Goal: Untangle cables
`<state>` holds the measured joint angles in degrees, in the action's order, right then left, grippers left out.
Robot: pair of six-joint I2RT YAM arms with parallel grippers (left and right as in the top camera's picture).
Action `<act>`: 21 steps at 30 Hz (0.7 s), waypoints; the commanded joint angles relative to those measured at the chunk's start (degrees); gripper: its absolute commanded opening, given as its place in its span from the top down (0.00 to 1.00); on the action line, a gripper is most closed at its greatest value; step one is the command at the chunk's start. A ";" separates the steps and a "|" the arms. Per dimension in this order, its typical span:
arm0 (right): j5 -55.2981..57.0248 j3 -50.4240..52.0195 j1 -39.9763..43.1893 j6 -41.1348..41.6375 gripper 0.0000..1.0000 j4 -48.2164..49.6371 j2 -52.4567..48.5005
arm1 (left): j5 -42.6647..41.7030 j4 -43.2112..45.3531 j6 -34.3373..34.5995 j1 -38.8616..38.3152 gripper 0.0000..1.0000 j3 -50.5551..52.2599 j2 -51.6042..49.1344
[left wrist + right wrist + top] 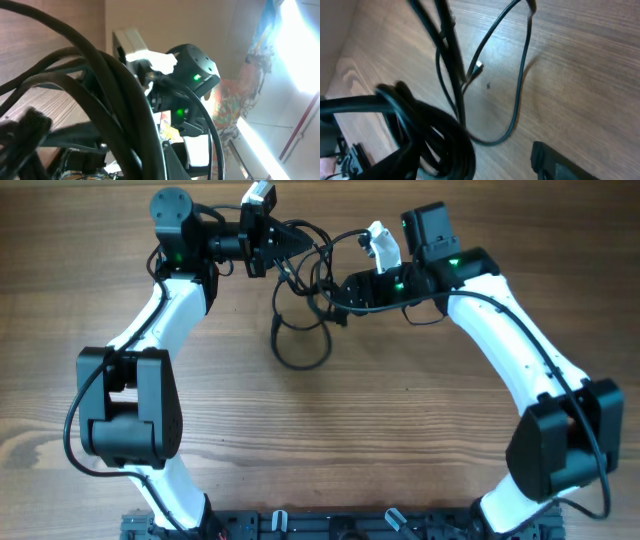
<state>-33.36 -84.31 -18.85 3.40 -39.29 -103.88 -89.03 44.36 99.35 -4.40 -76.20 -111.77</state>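
Cables [318, 275] knotted, left gripper [290, 242] and right gripper [338, 292] both against them | grips: you couldn't tell | pulling apart risked cinching them tighter.

Overhead straight down on table [400, 430], wrist views close, all sharing cables [322, 290]

The thin black cables [320, 285] form a knotted bundle at the far middle of the table [400, 440], with one loose loop trailing toward the near side.
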 commanded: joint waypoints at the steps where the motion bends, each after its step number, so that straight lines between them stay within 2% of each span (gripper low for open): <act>1: 0.13 -0.31 -1.55 2.71 0.38 3.19 -2.56 | -0.07 0.35 0.50 0.13 0.96 -1.16 0.26; 4: 0.13 -0.31 -3.28 4.55 0.62 5.03 -2.67 | 0.68 0.35 0.09 0.13 0.96 -1.16 0.26; 6: 0.15 -0.31 -4.22 4.90 0.68 4.98 -2.69 | 1.36 0.35 0.07 0.13 0.96 -1.16 0.26; 8: 3.34 -0.31 -4.44 9.64 0.83 4.70 -2.69 | 1.49 0.35 0.07 0.13 0.96 -1.16 0.26; 10: 4.22 -0.31 -4.44 10.36 0.89 4.94 -2.69 | 1.42 0.37 -0.35 0.13 0.96 -1.16 0.26; 11: 4.22 -0.31 -4.44 10.45 0.96 4.96 -2.69 | 1.42 0.37 -2.75 0.15 0.96 -1.16 0.26; 12: 4.22 -0.31 -4.44 11.76 0.96 4.96 -2.69 | 1.40 0.35 -4.98 0.17 0.92 -1.16 0.26; 14: 2.43 -0.33 -4.44 12.07 0.96 5.01 -2.64 | 1.40 0.33 -10.32 0.50 0.67 -1.16 0.26; 16: 0.57 -0.33 -4.37 12.04 0.96 4.68 -2.62 | 1.42 0.31 -12.24 1.64 0.09 -1.16 0.20; 17: -0.09 -0.33 -4.17 12.20 0.96 4.09 -2.62 | 1.46 0.28 -12.22 2.95 0.00 -1.16 0.09; 21: 0.04 -0.33 -3.96 14.38 0.96 1.70 -2.62 | 4.66 -2.82 -12.20 9.53 0.00 -1.16 -0.44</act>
<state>-31.46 -84.31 -23.09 15.49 -37.04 -105.56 -87.53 43.57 89.19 0.71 -76.27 -111.77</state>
